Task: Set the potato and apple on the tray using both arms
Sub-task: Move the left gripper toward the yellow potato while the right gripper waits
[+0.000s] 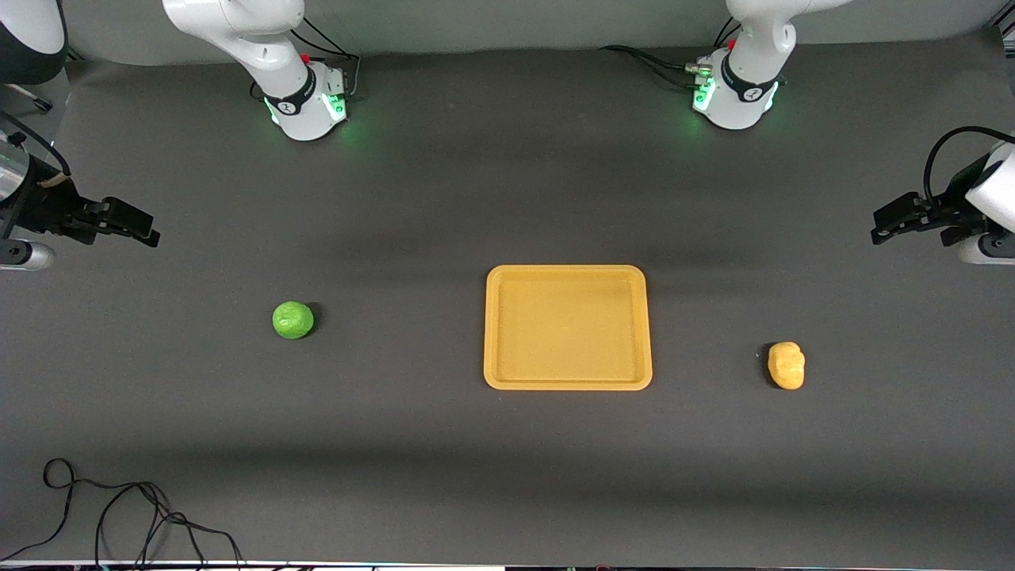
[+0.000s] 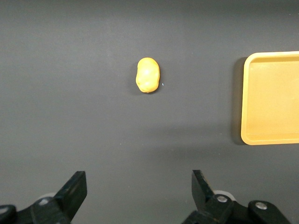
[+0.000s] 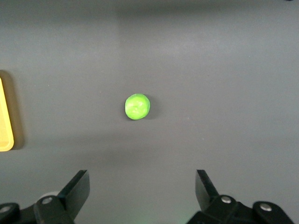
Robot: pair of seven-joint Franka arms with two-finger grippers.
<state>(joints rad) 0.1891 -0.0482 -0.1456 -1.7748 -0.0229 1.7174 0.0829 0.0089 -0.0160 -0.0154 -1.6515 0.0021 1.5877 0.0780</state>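
The left gripper (image 2: 138, 196) hangs high over the left arm's end of the table with its fingers spread wide and nothing between them. The right gripper (image 3: 142, 196) does the same over the right arm's end, wide and holding nothing. The potato (image 1: 786, 365) lies on the dark table (image 1: 507, 476) toward the left arm's end, well apart from the tray (image 1: 568, 384). The apple (image 1: 293, 319) sits toward the right arm's end, also well apart from the tray and a bit farther from the front camera than the potato. The tray lies between them with nothing on it. So I think the job has hardly begun: both things must be picked up and carried over. Both arms are cut off at the picture edges, so only parts of them show.
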